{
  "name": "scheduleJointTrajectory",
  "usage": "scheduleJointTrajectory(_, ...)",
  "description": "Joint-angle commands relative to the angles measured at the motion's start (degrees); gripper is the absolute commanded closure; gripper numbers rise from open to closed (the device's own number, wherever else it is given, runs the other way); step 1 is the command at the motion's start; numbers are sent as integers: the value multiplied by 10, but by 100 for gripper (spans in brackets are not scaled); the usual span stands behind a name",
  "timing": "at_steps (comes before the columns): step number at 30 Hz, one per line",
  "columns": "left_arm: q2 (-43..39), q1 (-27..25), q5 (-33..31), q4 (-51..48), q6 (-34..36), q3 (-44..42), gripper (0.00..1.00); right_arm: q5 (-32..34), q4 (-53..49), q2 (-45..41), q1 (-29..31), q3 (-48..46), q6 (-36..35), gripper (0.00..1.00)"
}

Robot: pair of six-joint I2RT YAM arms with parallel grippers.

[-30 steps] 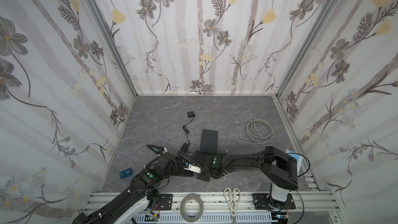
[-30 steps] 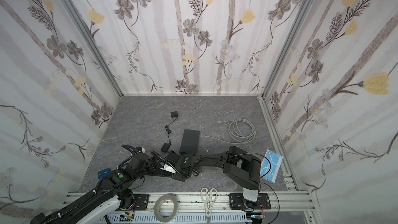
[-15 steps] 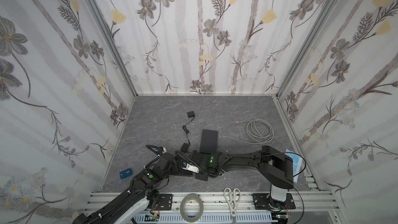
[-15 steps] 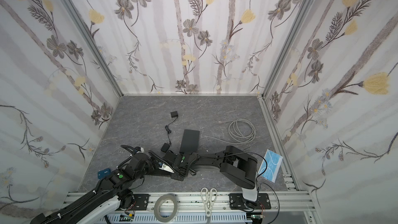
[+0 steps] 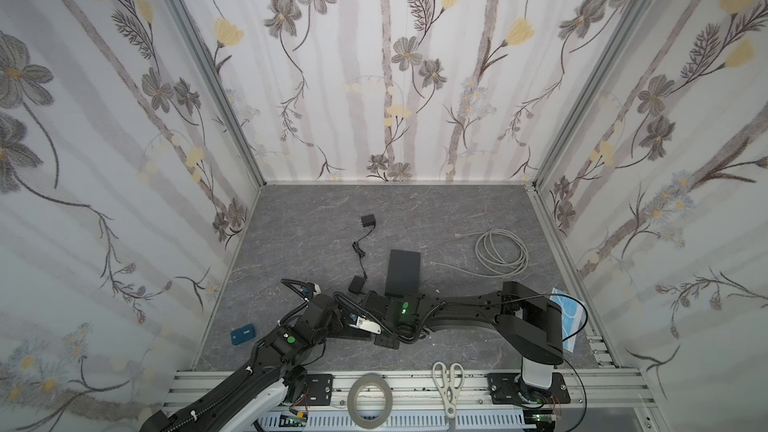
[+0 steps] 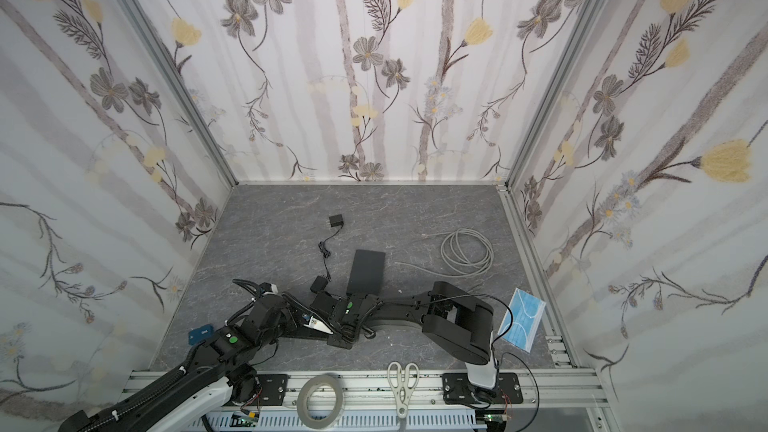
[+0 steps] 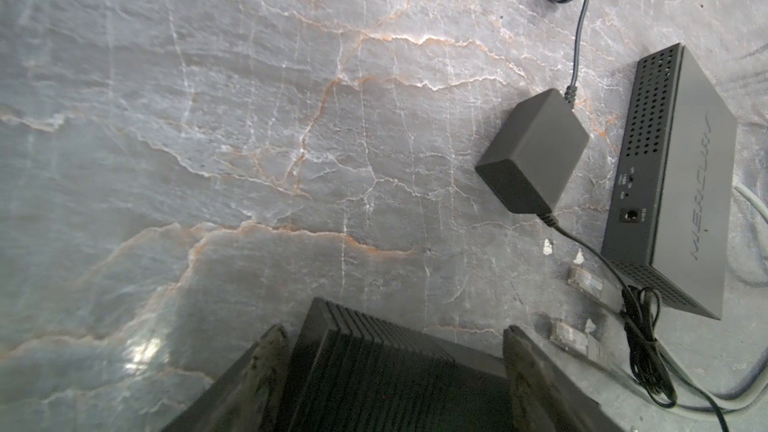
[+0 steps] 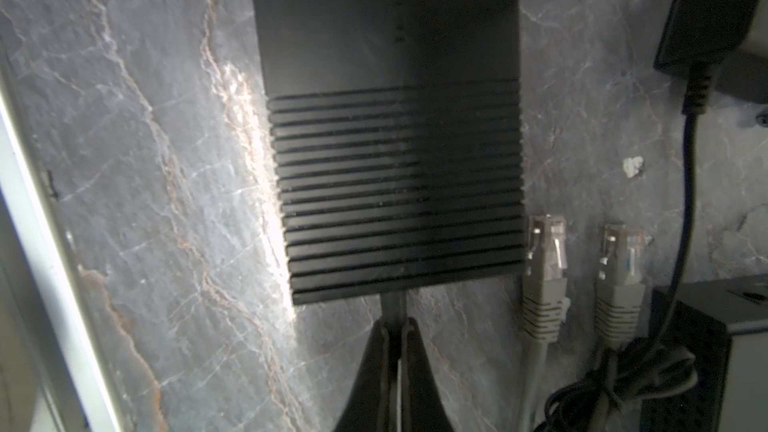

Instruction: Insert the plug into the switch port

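The switch (image 8: 395, 160) is a flat black box with a ribbed end, lying on the grey stone-look table. In the right wrist view my right gripper (image 8: 395, 322) is shut on the grey plug (image 8: 394, 305), whose front end meets the switch's near edge. The port itself is hidden. In the left wrist view the same switch (image 7: 395, 371) fills the space between my left gripper's (image 7: 392, 328) two fingers (image 7: 266, 363), which lie against its sides. In both top views the two arms meet over it at the front middle and hide most of it.
Two loose grey network plugs (image 8: 544, 251) lie beside the switch. A second black box marked MERCURY (image 5: 403, 272), a power adapter (image 5: 356, 284) with its cord and a coiled grey cable (image 5: 500, 257) sit behind. A blue face mask (image 5: 567, 322) lies at the right, and scissors (image 5: 448, 384) and tape (image 5: 370, 394) rest on the front rail.
The right arm has slid a little to the left, toward the left gripper. The left arm has hardly moved.
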Motion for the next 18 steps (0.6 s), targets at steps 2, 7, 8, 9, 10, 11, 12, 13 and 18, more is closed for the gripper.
scheduleJointTrajectory(2,-5,-3,92,61,-18,-3,21,-41,214,-8,8,10,-11,100)
scheduleJointTrajectory(7,-6,-4,95,64,-18,-2,21,-54,221,7,9,18,-9,100)
scheduleJointTrajectory(8,-6,-3,96,63,-19,-2,21,-54,223,7,8,19,-8,100)
scheduleJointTrajectory(9,-6,-3,97,63,-18,-2,22,-54,224,8,9,20,-7,100)
scheduleJointTrajectory(10,-6,-3,97,62,-19,-2,22,-54,227,8,10,20,-7,100)
scheduleJointTrajectory(11,-6,-4,97,61,-18,-1,22,-53,227,8,9,20,-7,100)
scheduleJointTrajectory(12,-7,-4,98,59,-17,-1,22,-50,227,7,9,19,-7,100)
scheduleJointTrajectory(13,-9,-4,98,57,-16,-1,22,-47,227,6,9,17,-7,100)
scheduleJointTrajectory(18,-23,-4,84,39,-18,-2,21,-33,231,-8,9,-9,-4,100)
